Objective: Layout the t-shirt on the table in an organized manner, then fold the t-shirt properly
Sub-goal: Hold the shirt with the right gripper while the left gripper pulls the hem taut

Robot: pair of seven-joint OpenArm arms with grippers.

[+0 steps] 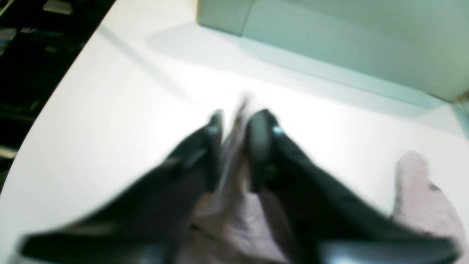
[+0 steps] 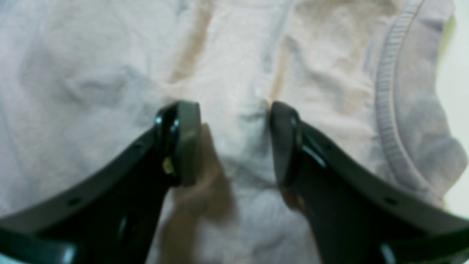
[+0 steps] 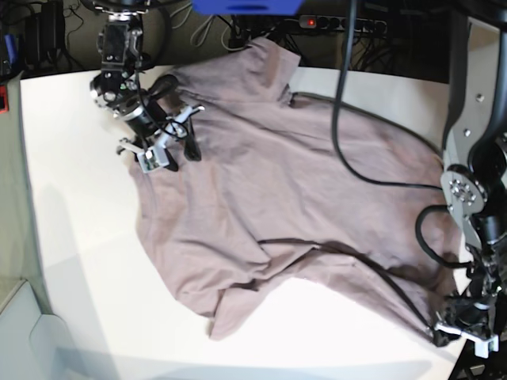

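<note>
Black fingers (image 1: pixel 256 139) of the left gripper (image 1: pixel 234 128) fill the left wrist view, blurred, with a strip of shirt (image 1: pixel 234 220) between them; whether they pinch it or have let go I cannot tell. White table (image 1: pixel 121 121) lies beyond.

Right wrist view: the right gripper (image 2: pixel 234 141) stands apart over wrinkled cloth just beside the ribbed collar (image 2: pixel 384 110), pads (image 2: pixel 188 143) touching or nearly touching fabric, clamped on nothing.

Base view: the shirt lies spread but crooked across the table, one sleeve (image 3: pixel 238 305) folded under near the front edge, the top hanging past the far edge. A black cable (image 3: pixel 348 142) crosses it. The cloth looks light, limp and prone to bunching; hems, shoulder seams and collar seem the surest places to pinch.
</note>
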